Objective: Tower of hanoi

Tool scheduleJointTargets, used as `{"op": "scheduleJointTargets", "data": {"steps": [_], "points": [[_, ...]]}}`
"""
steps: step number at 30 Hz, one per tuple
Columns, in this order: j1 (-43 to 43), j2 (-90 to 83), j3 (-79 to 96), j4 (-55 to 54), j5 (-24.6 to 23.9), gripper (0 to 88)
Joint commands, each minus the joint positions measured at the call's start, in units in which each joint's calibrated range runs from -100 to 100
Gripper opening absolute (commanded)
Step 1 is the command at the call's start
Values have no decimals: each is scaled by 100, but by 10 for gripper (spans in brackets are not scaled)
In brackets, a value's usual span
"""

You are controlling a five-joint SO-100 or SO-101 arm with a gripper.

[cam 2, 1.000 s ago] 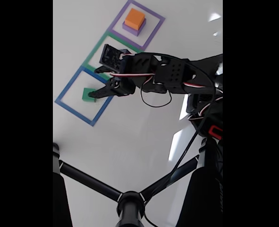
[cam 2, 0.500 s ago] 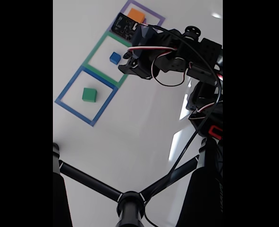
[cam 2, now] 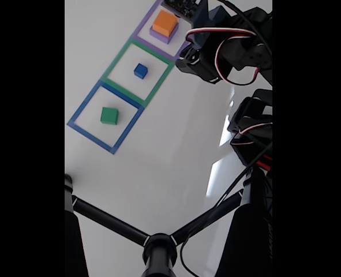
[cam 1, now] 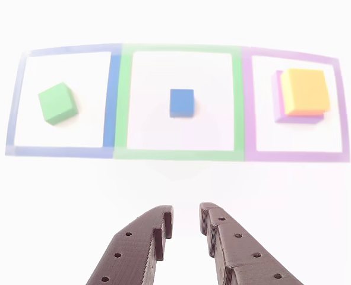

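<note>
White table surface [cam 1: 175, 184] carries three taped squares in a row. Green block [cam 1: 57, 102] sits inside the blue outline [cam 1: 110, 95], blue block [cam 1: 182, 102] inside the green outline [cam 1: 239, 101], orange block [cam 1: 306, 91] stacked on purple block [cam 1: 279, 98] inside the purple outline [cam 1: 341, 107]. Gripper [cam 1: 186, 219] is raised near the surface's front edge, fingers slightly spread, empty.

No legible text or labels — seemingly none

The other view is washed-out and overexposed; glare patches streak the table [cam 2: 158, 173].
</note>
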Motion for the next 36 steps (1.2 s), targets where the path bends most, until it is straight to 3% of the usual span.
{"op": "scheduleJointTargets", "data": {"steps": [1,12,16,25,30,36], "points": [[202,-119,-410,230,59,5],[518,-200,90,19,59,13],[624,-321,745,-596,59,74],[720,-531,2717,-2726,59,249],[681,-458,3690,-3973,59,293],[739,99,4836,-6191,59,314]]}}
